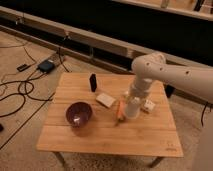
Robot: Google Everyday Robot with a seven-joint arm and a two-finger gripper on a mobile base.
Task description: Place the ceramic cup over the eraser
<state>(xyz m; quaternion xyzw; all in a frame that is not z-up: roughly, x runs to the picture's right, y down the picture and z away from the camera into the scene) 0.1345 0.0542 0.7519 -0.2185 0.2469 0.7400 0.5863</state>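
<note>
The gripper is shut over the right half of the light wooden desk [105,140], with the small black upright eraser [93,82] standing well apart to the left. A flat white rectangular block [105,99] and a thin orange object [119,111] are lying between them, and a dark purple bowl [78,114] is sitting front-left. The jaws are pressed together with no cup between them.

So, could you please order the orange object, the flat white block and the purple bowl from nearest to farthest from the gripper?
The gripper is shut, right of table centre.
1. Orange object, just beside the gripper.
2. Flat white block, mid-table.
3. Purple bowl, front left of the table.
</note>
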